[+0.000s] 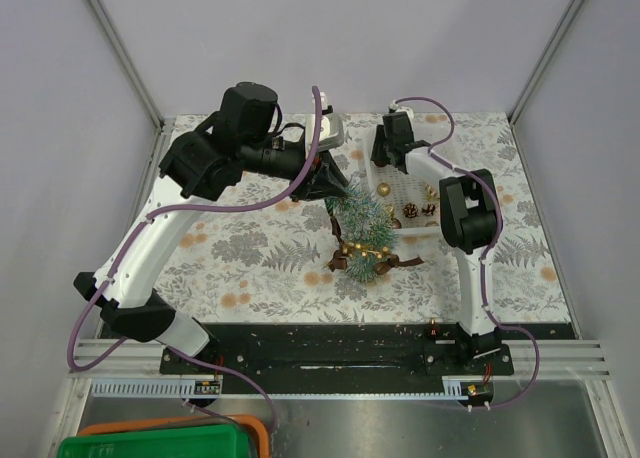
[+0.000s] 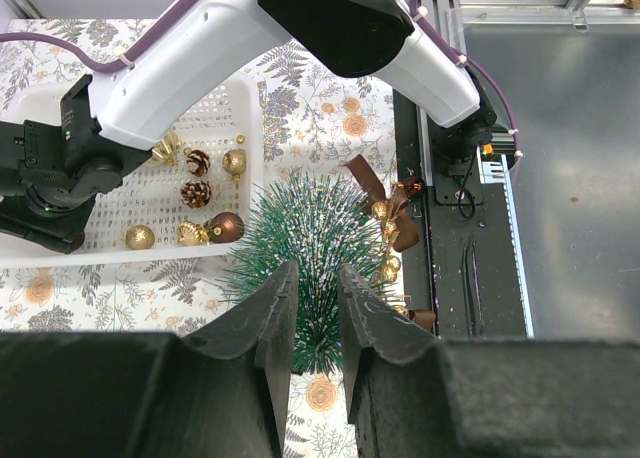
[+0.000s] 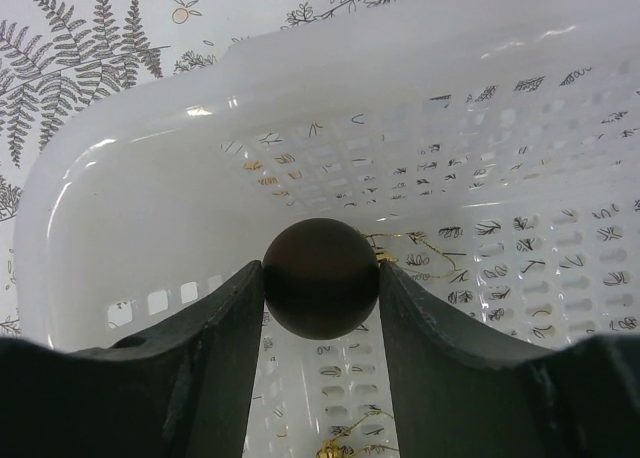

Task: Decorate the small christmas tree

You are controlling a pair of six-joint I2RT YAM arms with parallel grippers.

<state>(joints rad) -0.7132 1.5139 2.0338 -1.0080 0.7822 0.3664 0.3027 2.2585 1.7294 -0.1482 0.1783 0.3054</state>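
The small christmas tree (image 1: 362, 228) stands on the leaf-print cloth next to the white basket (image 1: 418, 238). A gold bead string (image 1: 366, 248) and a brown ribbon (image 2: 372, 181) hang on it. My left gripper (image 1: 333, 193) is at the tree's top. In the left wrist view its jaws (image 2: 313, 283) stand narrowly apart with the tip of the tree (image 2: 310, 228) between them. My right gripper (image 1: 384, 164) is down in the basket (image 3: 150, 228). In the right wrist view it (image 3: 320, 268) is shut on a dark brown ball ornament (image 3: 320, 283).
The basket (image 2: 100, 253) holds gold balls (image 2: 140, 237), pine cones (image 2: 196, 193) and a brown ball (image 2: 226, 226). The right arm (image 2: 200, 58) reaches over it. A black base plate (image 1: 320, 343) lies at the near edge, and a green bin (image 1: 150, 443) below it.
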